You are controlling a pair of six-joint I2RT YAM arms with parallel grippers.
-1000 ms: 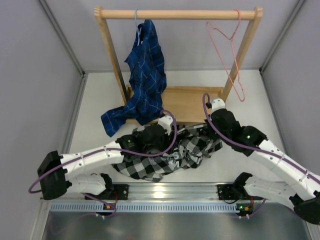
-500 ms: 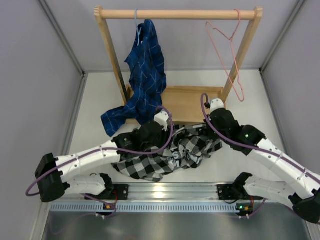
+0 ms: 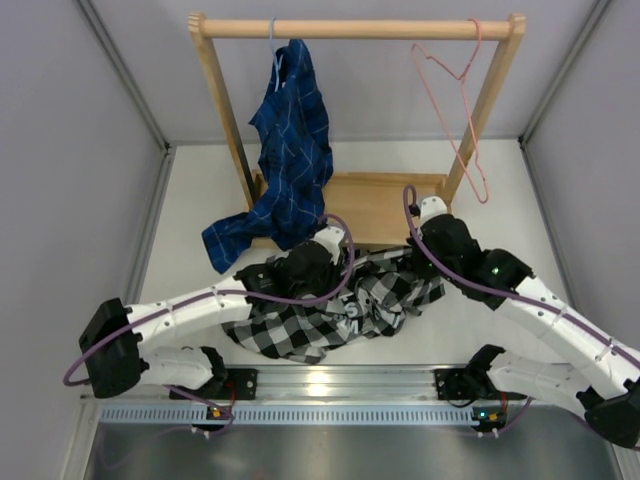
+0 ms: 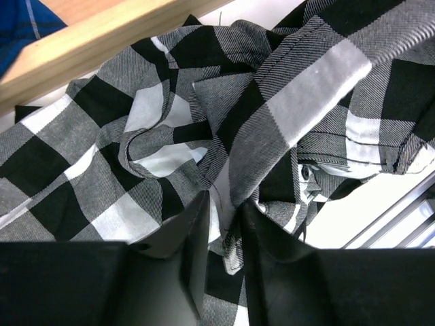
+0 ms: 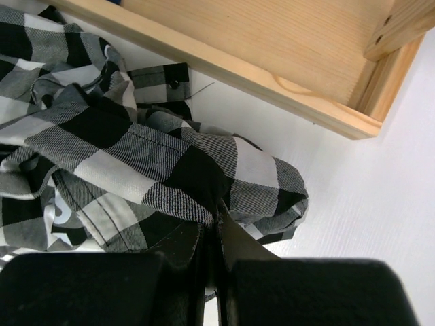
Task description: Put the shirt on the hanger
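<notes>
The black-and-white check shirt [image 3: 330, 322] lies crumpled on the white table in front of the wooden rack's base. My left gripper [image 3: 330, 256] is low over its left top part; in the left wrist view the gripper [image 4: 224, 212] has its jaws nearly together with a fold of the shirt [image 4: 272, 115] between them. My right gripper [image 3: 416, 260] is at the shirt's right edge; in the right wrist view the gripper [image 5: 216, 214] is shut on a fold of the shirt [image 5: 170, 163]. The pink wire hanger [image 3: 462, 108] hangs bare at the right end of the rail.
The wooden rack has a top rail [image 3: 350, 28], two slanted posts and a flat base [image 3: 390, 205] just behind the shirt. A dark blue shirt [image 3: 292, 150] hangs on a light blue hanger [image 3: 272, 45] at the left. A metal rail [image 3: 320, 385] runs along the near edge.
My left gripper stayed in nearly the same spot over the shirt and brought its jaws nearly together. The right gripper has hardly moved and keeps its hold.
</notes>
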